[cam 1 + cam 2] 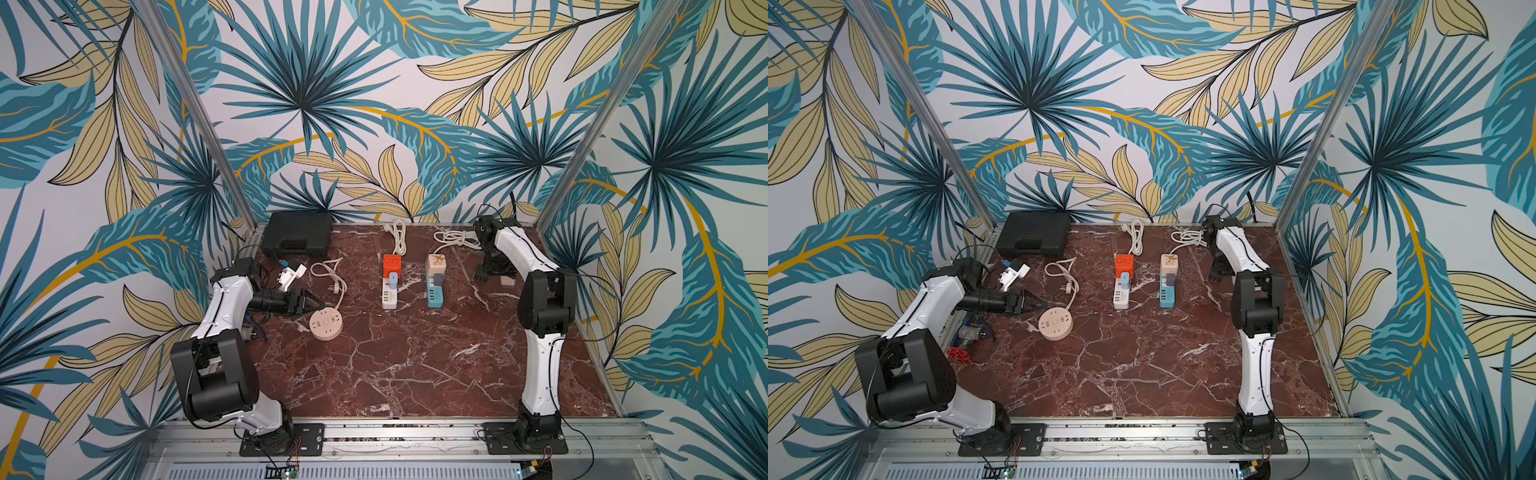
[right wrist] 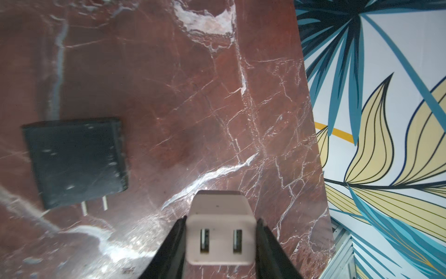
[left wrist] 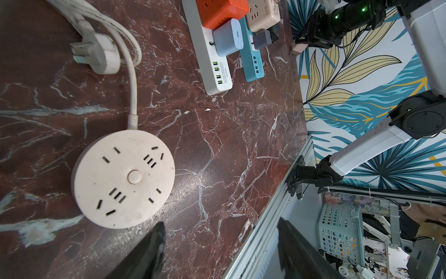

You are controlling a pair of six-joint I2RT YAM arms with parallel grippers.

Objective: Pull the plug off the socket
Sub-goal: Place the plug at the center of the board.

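Your right pincer [image 2: 220, 218] grips the pink plug [image 2: 220, 207] by its flat sides, beside the black adapter [image 2: 74, 161]; probably light, rigid, slippery. Left pincer [image 3: 220, 222] stands wide.

The white-shelled left arm [image 1: 226, 303] and right arm [image 1: 540, 370] have bulky matte black joint housings [image 1: 544, 303]. Thin black cables [image 1: 190, 374] run along each, down to screwed-on black base plates [image 1: 307, 440].

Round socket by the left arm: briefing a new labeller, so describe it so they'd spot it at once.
On the red marble table, look beside the open left gripper. Just beyond it lies the round socket, its white cord looping to a loose plug. Unlike the long white strip and blue strip mid-table, it is a flat pale-pink disc with nothing plugged in.
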